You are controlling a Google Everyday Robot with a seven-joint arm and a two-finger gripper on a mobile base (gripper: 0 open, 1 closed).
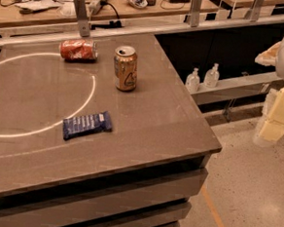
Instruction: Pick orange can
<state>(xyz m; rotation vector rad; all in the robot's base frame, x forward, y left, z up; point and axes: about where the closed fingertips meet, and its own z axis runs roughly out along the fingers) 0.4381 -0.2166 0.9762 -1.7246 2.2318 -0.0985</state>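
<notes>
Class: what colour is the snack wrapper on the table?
Dark blue wrapper with pale print, camera view. The pincer sits far right, off the table.

1. Crushed red can [78, 50] lies on its side at the back of the desk [146, 116].
2. Blue snack bar [87, 125] lies flat, nearer the front, at the white ring's [92, 90] edge.
3. Two clear bottles [203, 78] stand on a shelf, off right.
</notes>
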